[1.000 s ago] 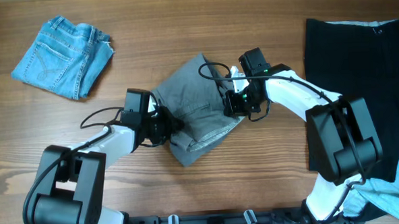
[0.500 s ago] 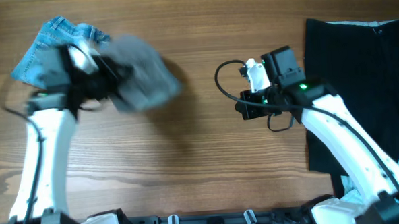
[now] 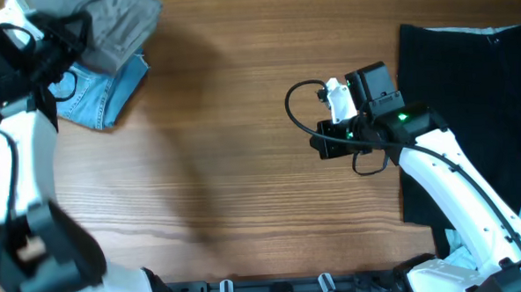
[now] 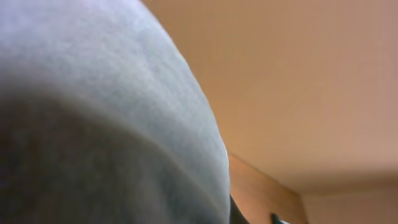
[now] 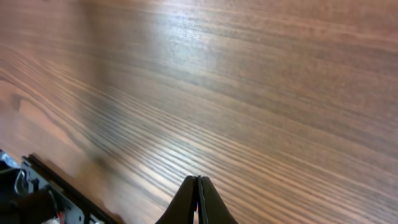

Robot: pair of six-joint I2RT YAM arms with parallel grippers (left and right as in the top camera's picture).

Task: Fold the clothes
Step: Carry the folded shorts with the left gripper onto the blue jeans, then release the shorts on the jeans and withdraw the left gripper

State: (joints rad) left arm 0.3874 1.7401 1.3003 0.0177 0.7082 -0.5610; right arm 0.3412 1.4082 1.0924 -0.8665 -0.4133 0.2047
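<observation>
The grey shorts [image 3: 121, 22] hang bunched at the table's far left corner, partly over the blue denim shorts. My left gripper [image 3: 72, 33] holds them up there; its jaws are hidden behind the cloth. In the left wrist view the grey cloth [image 4: 106, 118] fills the left of the frame, blurred and very close, and no fingers show. My right gripper [image 3: 320, 145] is shut and empty over bare wood at the table's middle right. Its closed fingertips [image 5: 199, 182] show in the right wrist view above the wood grain.
Blue denim shorts [image 3: 91, 93] lie at the far left, under the lifted grey shorts. A large black garment [image 3: 470, 110] covers the right side of the table. A bit of pale blue cloth [image 3: 499, 252] lies at the front right corner. The table's front rail [image 5: 43, 190] is near.
My left arm has swung the grey shorts from the table's middle to the far left corner, over the denim shorts. My right gripper rose.
</observation>
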